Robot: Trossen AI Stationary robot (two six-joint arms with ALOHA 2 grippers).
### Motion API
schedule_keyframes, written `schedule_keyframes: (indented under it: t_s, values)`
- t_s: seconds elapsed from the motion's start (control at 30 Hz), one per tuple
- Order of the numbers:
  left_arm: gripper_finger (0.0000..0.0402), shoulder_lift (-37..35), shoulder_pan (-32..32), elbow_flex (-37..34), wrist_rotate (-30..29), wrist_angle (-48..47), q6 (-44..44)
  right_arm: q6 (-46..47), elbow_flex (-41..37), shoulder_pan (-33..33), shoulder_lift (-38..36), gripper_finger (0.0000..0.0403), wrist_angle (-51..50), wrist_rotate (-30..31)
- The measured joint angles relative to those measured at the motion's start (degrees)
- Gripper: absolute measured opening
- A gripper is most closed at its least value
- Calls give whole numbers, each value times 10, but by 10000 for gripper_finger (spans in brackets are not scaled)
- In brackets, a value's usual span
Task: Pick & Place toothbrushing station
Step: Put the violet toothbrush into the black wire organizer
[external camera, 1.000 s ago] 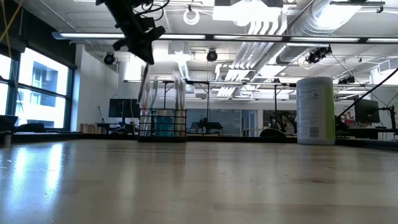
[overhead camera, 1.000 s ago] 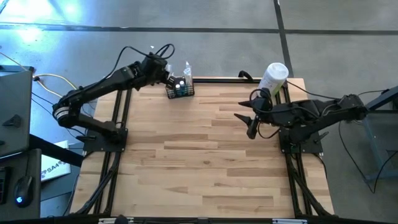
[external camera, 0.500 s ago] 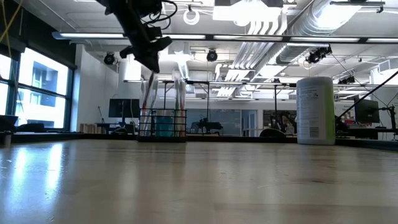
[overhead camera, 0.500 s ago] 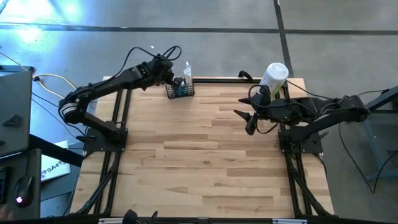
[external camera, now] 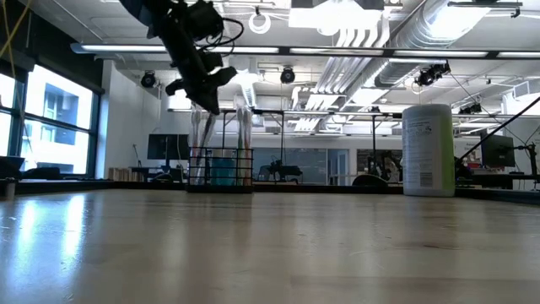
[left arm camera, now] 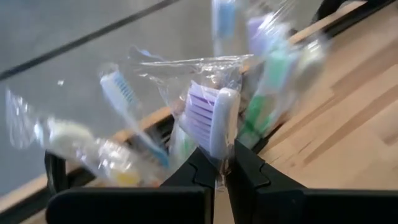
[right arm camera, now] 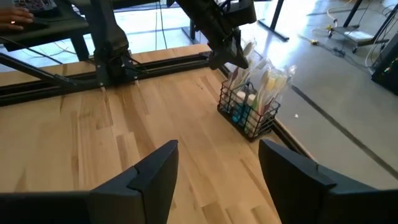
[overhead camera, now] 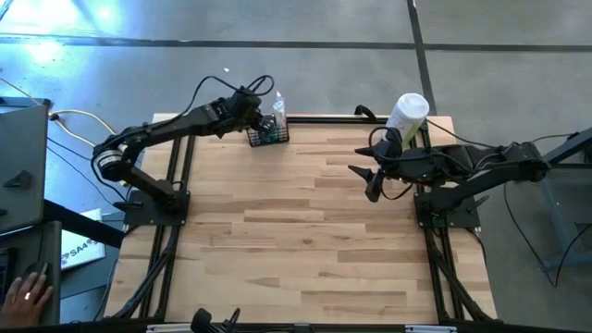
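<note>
The toothbrushing station [overhead camera: 267, 136] is a small black wire rack at the table's far edge, left of centre. It also shows in the low view [external camera: 221, 171] and the right wrist view [right arm camera: 247, 113]. Several plastic-wrapped toothbrushes stand upright in it. My left gripper [overhead camera: 263, 120] is over the rack's left part, shut on a white toothbrush with purple bristles [left arm camera: 211, 118]. My right gripper [overhead camera: 370, 181] is open and empty above the table's right half, pointing toward the rack. My left gripper pinches the wrapped purple-bristled toothbrush between its two fingertips, just below the head [left arm camera: 220, 155]. The fingers come down at a slant from the table's left side [external camera: 205, 95]. The head stands upright above the fingertips. The fingers hide the handle below.
A tall white cylindrical container [overhead camera: 407, 113] stands at the far right corner and also shows in the low view [external camera: 429, 149]. Bare wood [overhead camera: 305, 240] stretches between the arms toward the near edge. A person's hand [overhead camera: 23, 294] rests on a desk beyond the table's left.
My left gripper has moved toward the table's right edge and down, onto the toothbrushes in the rack. The rack has stayed in place.
</note>
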Motion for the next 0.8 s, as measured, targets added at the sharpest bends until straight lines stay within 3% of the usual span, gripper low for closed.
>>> schedule_keyframes:
  t_s: [0.8]
  values:
    - [13, 0, 15, -103, 20, 93, -50, 16, 0, 0, 0, 216, -6, -2]
